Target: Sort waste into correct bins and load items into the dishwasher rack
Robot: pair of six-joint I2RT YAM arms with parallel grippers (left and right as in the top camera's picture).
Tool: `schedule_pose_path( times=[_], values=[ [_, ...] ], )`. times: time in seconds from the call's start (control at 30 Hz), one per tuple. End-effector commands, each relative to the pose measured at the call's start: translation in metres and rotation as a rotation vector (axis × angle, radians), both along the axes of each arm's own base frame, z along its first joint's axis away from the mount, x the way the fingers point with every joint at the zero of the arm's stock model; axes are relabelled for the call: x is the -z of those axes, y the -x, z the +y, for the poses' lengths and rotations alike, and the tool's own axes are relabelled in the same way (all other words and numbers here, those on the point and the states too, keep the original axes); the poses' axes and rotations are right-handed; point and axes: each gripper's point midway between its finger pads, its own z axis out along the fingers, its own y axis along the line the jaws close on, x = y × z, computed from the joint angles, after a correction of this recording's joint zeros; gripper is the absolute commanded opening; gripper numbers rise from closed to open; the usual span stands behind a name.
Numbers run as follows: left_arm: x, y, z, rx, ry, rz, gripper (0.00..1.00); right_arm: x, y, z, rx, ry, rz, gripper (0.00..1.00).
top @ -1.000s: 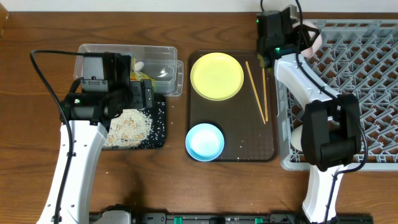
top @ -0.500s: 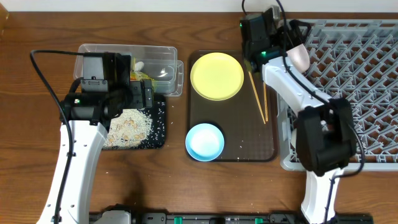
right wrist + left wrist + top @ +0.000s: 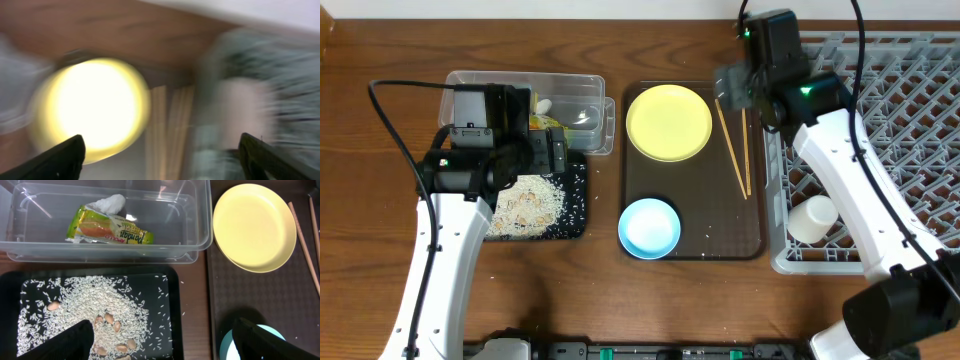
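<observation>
In the clear tub lie the green-and-orange wrapper and a white scrap. Rice grains cover the black tray. My left gripper hangs open above them, holding nothing. The yellow plate, light blue bowl and two chopsticks lie on the brown tray. My right gripper is open and blurred over the chopsticks' far ends. The grey rack holds a white round dish. A blurred whitish item shows in the rack in the right wrist view.
A few tan nut-like pieces lie among the rice. The tub and black tray sit one behind the other left of the brown tray, and the rack touches that tray's right side. Bare wooden table runs along the front.
My right gripper has opened and let go of a pinkish cup at the rack's far-left corner, then swung back over the chopsticks. The left arm has not moved.
</observation>
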Motion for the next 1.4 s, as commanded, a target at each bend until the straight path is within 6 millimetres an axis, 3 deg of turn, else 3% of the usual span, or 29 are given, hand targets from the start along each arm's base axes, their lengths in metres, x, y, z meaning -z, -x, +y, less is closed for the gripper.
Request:
schedule_pose_path(
  times=[0.0, 0.13, 0.27, 0.4, 0.53, 0.67, 0.77, 0.83, 0.9, 1.07, 1.23, 1.37],
  values=[
    [-0.008, -0.004, 0.002, -0.004, -0.008, -0.019, 0.91, 0.031, 0.047, 0.082, -0.159, -0.412, 0.298, 0.75],
    [-0.008, -0.004, 0.002, -0.004, -0.008, -0.019, 0.91, 0.080, 0.085, 0.105, -0.153, -0.389, 0.471, 0.75],
    [-0.008, -0.004, 0.002, -0.004, -0.008, -0.019, 0.91, 0.118, 0.126, 0.122, -0.145, -0.349, 0.605, 0.75],
    [-0.008, -0.004, 0.002, -0.004, -0.008, -0.019, 0.91, 0.150, 0.153, 0.118, -0.063, -0.255, 0.664, 0.75],
    [-0.008, -0.004, 0.002, -0.004, -0.008, -0.019, 0.91, 0.168, 0.168, 0.118, -0.032, -0.211, 0.719, 0.69],
    [-0.008, -0.004, 0.002, -0.003, -0.007, -0.019, 0.91, 0.187, 0.178, 0.110, -0.001, -0.160, 0.789, 0.53],
    [-0.008, -0.004, 0.002, -0.004, -0.008, -0.019, 0.91, 0.195, 0.183, 0.102, 0.027, -0.130, 0.824, 0.26],
    [-0.008, -0.004, 0.002, -0.004, -0.008, -0.019, 0.91, 0.195, 0.180, 0.098, 0.045, -0.129, 0.819, 0.09],
    [-0.008, -0.004, 0.002, -0.004, -0.008, -0.019, 0.91, 0.193, 0.176, 0.092, 0.066, -0.117, 0.810, 0.01],
    [-0.008, -0.004, 0.002, -0.003, -0.007, -0.019, 0.91, 0.170, 0.154, 0.067, 0.139, -0.100, 0.754, 0.01],
    [-0.008, -0.004, 0.002, -0.004, -0.008, -0.019, 0.91, 0.112, 0.117, 0.016, 0.236, -0.037, 0.579, 0.01],
    [-0.008, -0.004, 0.002, -0.004, -0.008, -0.019, 0.91, 0.038, 0.091, -0.060, 0.424, 0.094, 0.322, 0.01]
  ],
)
